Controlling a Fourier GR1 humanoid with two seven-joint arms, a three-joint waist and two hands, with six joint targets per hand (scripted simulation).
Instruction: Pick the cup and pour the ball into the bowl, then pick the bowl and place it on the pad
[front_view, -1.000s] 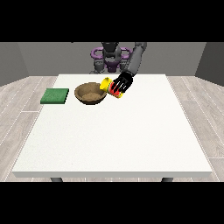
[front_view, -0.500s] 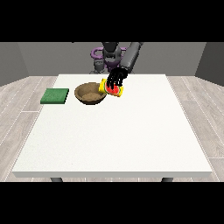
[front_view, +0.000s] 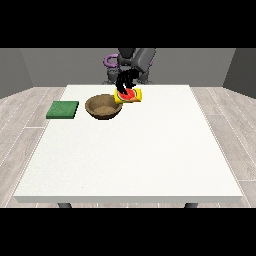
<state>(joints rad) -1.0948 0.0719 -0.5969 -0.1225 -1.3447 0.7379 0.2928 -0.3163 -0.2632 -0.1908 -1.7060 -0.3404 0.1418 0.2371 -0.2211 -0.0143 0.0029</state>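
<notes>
1. Yellow cup with a red print on its outside: tipped on its side, mouth turned toward the camera, held at the right rim of the bowl and just above the table. No ball is visible inside it or elsewhere; whether it has left the cup cannot be told.
2. Black hand at the view's middle-right (front_view: 125, 83): fingers curled over the top of the cup, holding it. The other hand cannot be made out.
3. Brown round wooden bowl (front_view: 103, 106): upright on the table, just left of the cup, the two near or touching at the rim. Its inside looks plain brown, with no ball to be distinguished.
4. Flat green square pad (front_view: 63, 109): lying on the table to the left of the bowl, apart from it, nothing on it.
5. Large white table (front_view: 130, 155): carries the bowl and pad.
6. Step, by judgement: the pour, with the bowl's transfer to the pad not yet begun.
7. Hazards, by judgement: the cup's mouth sits at the bowl's edge rather than over its centre, so a ball could roll out onto the table; the cup pressing the rim could shift or tip the bowl.
</notes>
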